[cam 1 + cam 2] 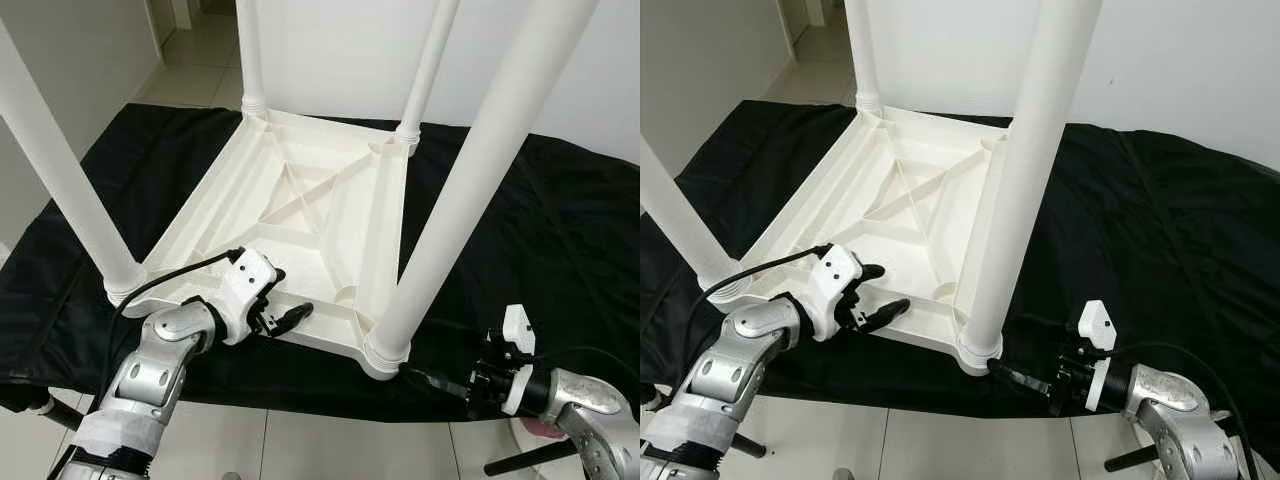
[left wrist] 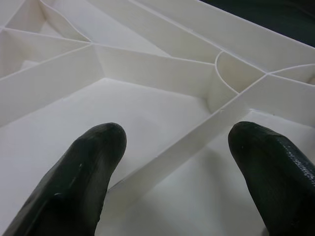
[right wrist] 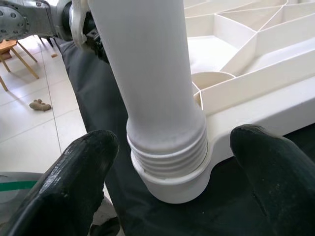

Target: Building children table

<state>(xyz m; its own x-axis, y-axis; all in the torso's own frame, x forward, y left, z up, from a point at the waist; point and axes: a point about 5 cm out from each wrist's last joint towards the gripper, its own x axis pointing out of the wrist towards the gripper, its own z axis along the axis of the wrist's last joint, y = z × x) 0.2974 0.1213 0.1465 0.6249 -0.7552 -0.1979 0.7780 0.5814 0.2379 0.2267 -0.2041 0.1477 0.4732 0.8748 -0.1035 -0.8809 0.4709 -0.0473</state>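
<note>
My left gripper sits at the near rim of the upturned white tabletop, its two black fingers spread apart and closed on nothing. Through my left wrist camera I see them standing on either side of a raised rib on the tabletop's underside, one finger over each of the shallow bays it divides; I cannot tell whether either tip touches the plastic.

My right gripper reaches in low from the right toward the near right corner of the tabletop. Its fingers are wide open and hold nothing. They stand to either side of the near right leg just where its threaded end enters the corner socket, with a clear gap on both sides. A few threads show above the socket's lip.

The table lies upside down on a black cloth that covers a low surface. Its ribbed underside faces up, with diagonal braces crossing in the middle. Four white legs stand up from the corners: the near left leg, the far left leg, the far right leg and the thick near right one close to my head camera. Pale floor tiles show beyond the cloth.
</note>
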